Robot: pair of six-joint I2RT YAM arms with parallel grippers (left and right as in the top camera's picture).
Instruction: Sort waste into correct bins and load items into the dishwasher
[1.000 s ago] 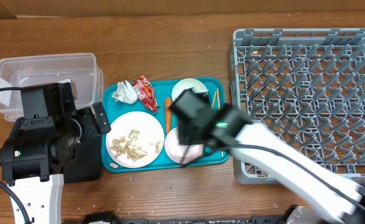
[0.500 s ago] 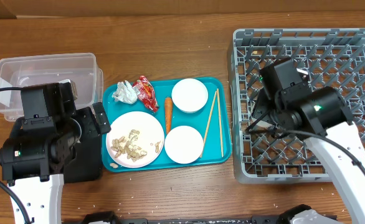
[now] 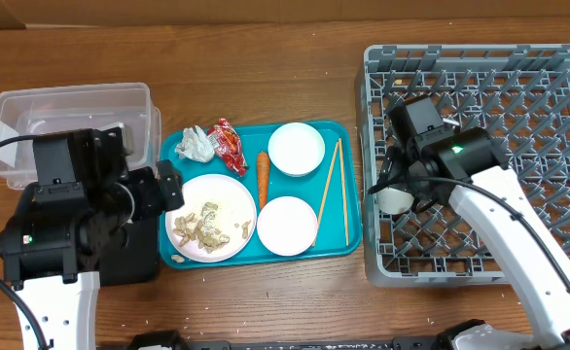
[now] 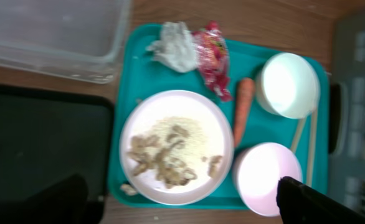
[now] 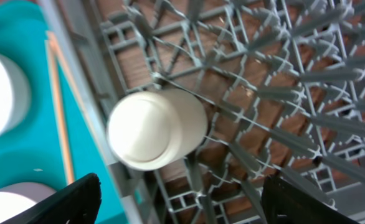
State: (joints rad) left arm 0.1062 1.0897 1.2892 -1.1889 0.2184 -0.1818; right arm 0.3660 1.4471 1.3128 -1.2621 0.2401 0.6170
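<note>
A wooden table (image 3: 266, 58) is seen from above, with two robot arms at it. On the right, a large grey dish rack (image 3: 518, 146) with rows of upright pegs is set. A small white cup (image 5: 157, 127) is seen lying on its side among the pegs, at the rack's left edge, close to the teal tray (image 3: 348, 243). The right gripper (image 5: 179, 186) is held above the cup with its two fingers spread wide; nothing is gripped, and the cup is not touched by either finger.

The teal tray is placed in the middle of the table. A round white plate (image 4: 176, 146) with beige rice and food scraps (image 4: 167, 155) is found at its front left. A white bowl (image 3: 296, 149) is seen at the back right and a pale pink bowl (image 4: 266, 177) at the front right. A small orange carrot (image 3: 263, 173) is laid between the plate and the bowls. A crumpled white wrapper (image 3: 195, 145) and a shiny red snack wrapper (image 3: 229, 146) are found side by side at the back left corner. A pair of wooden chopsticks (image 3: 334, 190) is laid along the right side.

A clear plastic tub (image 3: 71, 122) and a flat black tray (image 4: 39, 143) are placed left of the teal tray. The left gripper (image 4: 179, 183) is held above the plate, spread wide, with nothing gripped.
</note>
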